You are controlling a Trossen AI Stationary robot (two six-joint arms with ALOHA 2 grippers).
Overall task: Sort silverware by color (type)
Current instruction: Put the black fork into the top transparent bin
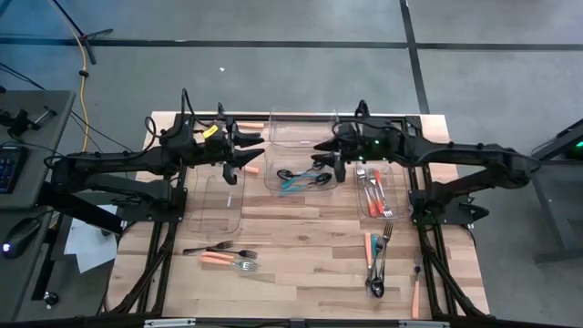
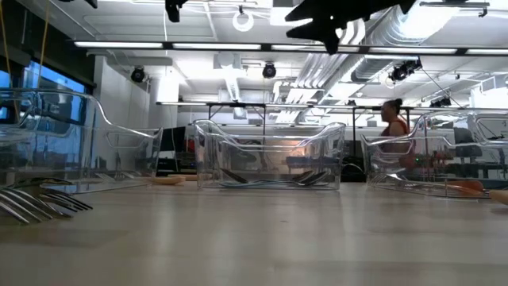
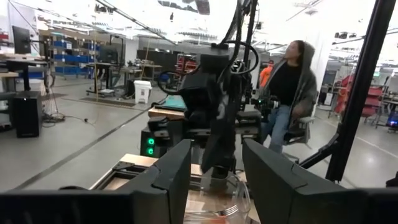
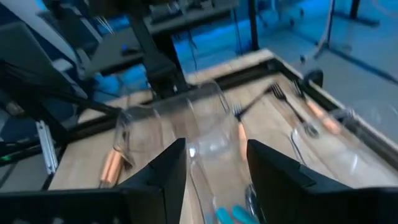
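Both grippers hover above the table's far half and hold nothing. My left gripper (image 1: 258, 146) (image 3: 216, 155) is open over the gap between the left bin (image 1: 219, 196) and the middle bin (image 1: 301, 171). My right gripper (image 1: 319, 146) (image 4: 216, 149) is open above the middle bin's far edge. Teal and black silverware (image 1: 303, 178) lies in the middle bin. Orange-handled silverware (image 1: 375, 193) lies in the right bin (image 1: 393, 187). Loose pieces lie flat on the table at the near left (image 1: 223, 255) and near right (image 1: 375, 260).
Another clear bin (image 1: 305, 128) stands at the far edge. Single orange-handled pieces lie beside the middle bin (image 1: 250, 169) and near the front right corner (image 1: 416, 293). A person (image 3: 289, 87) sits in the room beyond the table. Bare wood lies between the loose groups.
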